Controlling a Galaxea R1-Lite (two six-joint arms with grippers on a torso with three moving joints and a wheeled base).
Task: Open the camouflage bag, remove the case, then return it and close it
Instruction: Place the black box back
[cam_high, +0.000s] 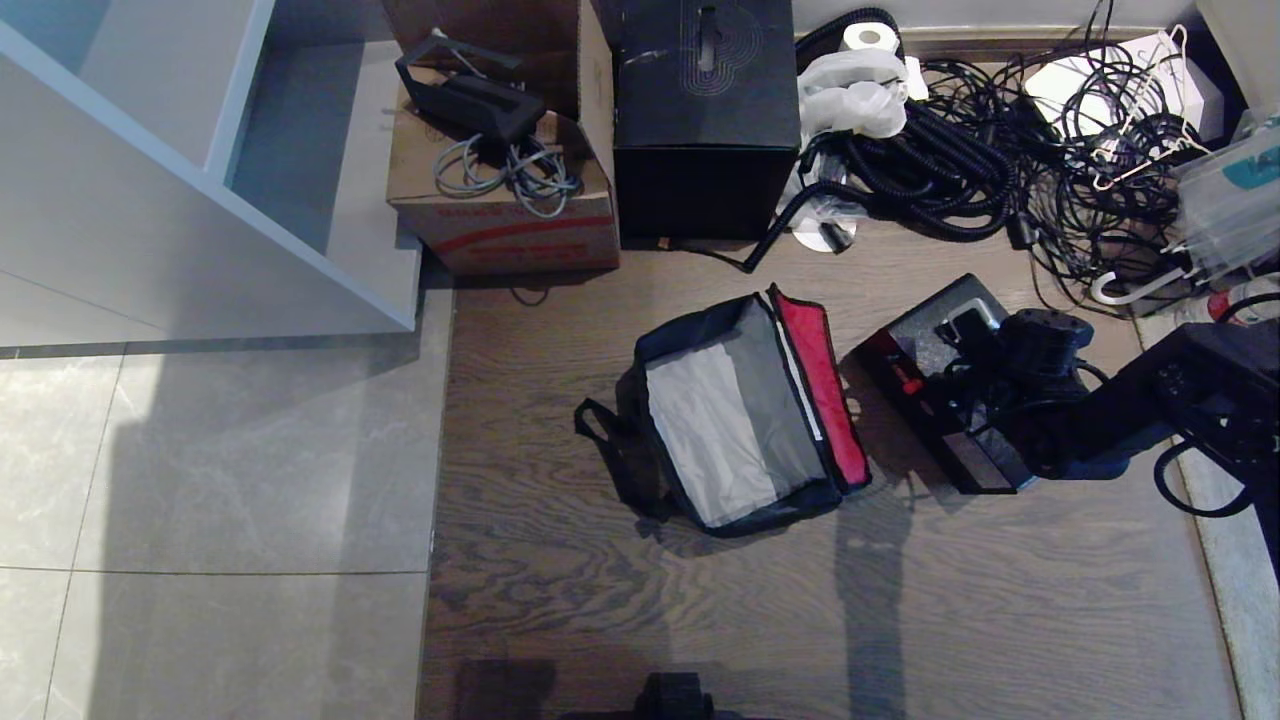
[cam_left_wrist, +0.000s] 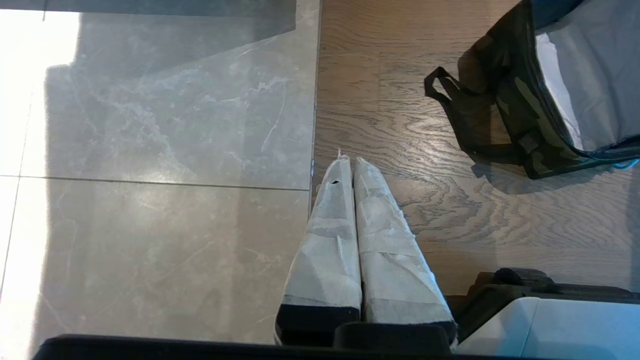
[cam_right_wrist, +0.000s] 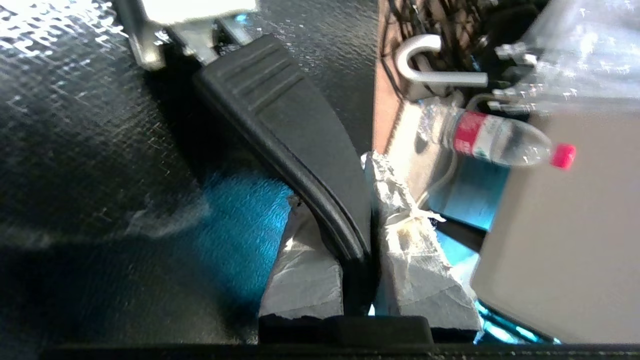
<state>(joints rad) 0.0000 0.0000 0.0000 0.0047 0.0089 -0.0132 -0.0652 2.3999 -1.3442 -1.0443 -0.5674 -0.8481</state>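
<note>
Evidently emptied, the camouflage bag (cam_high: 740, 420) lies open on the wood floor (cam_high: 700, 600) with its red-lined lid folded back, and just beside it the case (cam_high: 935, 400) rests, its black handle (cam_right_wrist: 295, 140) pinched by the right gripper (cam_right_wrist: 357, 210), likely to lift it back in.

**Right arm reaching, left arm parked**

The right arm stretches in from the right, its gripper (cam_right_wrist: 357, 215) pointing down with taped fingers (cam_right_wrist: 305, 265) clamped on a black handle (cam_right_wrist: 285, 130). The left gripper (cam_left_wrist: 350, 165) hangs idle above the floor, taped fingers pressed together.
</note>
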